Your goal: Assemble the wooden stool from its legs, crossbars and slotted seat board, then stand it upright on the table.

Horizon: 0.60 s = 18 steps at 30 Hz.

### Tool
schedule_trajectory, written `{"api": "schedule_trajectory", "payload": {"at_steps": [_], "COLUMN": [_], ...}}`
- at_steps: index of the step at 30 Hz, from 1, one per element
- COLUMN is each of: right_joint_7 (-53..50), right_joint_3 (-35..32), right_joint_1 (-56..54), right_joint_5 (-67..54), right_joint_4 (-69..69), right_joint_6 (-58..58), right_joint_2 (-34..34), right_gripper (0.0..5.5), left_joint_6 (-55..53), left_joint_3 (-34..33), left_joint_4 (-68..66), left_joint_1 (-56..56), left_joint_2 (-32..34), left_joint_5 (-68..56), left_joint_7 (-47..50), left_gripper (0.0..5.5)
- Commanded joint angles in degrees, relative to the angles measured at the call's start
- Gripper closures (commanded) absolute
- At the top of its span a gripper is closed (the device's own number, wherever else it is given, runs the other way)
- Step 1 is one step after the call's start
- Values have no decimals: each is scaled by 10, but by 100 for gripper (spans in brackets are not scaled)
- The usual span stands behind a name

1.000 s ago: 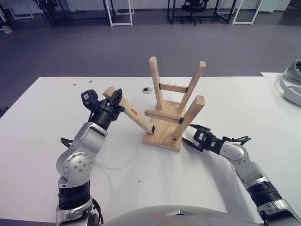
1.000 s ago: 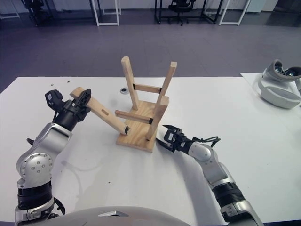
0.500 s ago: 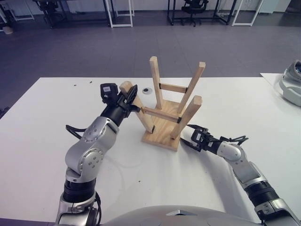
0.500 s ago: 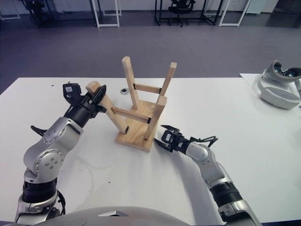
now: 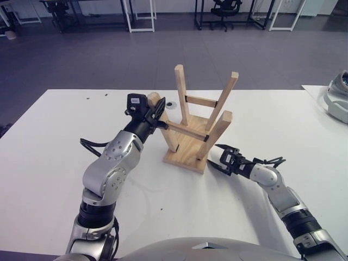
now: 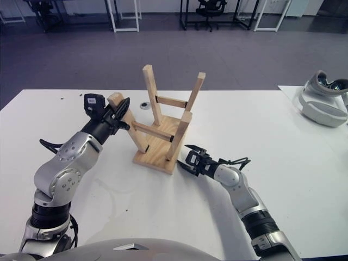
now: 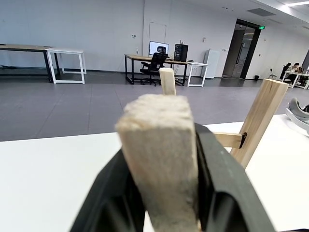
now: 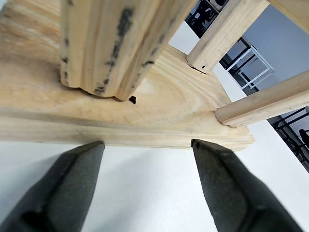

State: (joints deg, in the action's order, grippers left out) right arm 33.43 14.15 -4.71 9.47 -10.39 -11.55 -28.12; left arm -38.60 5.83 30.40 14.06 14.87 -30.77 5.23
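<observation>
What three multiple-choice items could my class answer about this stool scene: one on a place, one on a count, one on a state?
1. The seat board is:
A. lying on the table, legs pointing up
B. standing on its edge
C. lifted into the air

2. How many legs stand up from the board with no gripper on them?
A. one
B. two
C. three

3. The right gripper is:
A. shut on a leg
B. open, beside the board's edge
C. shut on the board

Answers:
1 A: the board rests on the white top beneath the upturned legs.
2 C: three stand free, while the left gripper holds the fourth leg.
3 B: the right wrist view shows its jaws spread apart, with the board's edge just beyond them.
</observation>
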Motion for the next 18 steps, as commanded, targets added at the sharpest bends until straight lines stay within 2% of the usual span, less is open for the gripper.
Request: {"api": "schedule_trajectory", "payload": {"at_steps": [1, 10, 18], "right_joint_7": [-2, -2, -1], "right_joint_3": [3, 4, 5], "right_joint_1": [-6, -11, -17], "right_joint_5": [8, 8, 0], "right_joint_4": [0, -5, 22], "right_joint_6": [7, 9, 14], "right_joint_2": [2, 3, 13], "right_gripper": [213, 213, 213], "left_joint_6": [-56, -49, -15], "left_joint_3": [47, 72, 72], "left_joint_4": [-28, -33, -1], "left_joint_1": [-41, -47, -34], "left_joint_2": [35, 35, -7], "left_joint_5": [47, 90, 74], "left_joint_7": [-24, -76, -139], "left_gripper": [416, 266, 110]}}
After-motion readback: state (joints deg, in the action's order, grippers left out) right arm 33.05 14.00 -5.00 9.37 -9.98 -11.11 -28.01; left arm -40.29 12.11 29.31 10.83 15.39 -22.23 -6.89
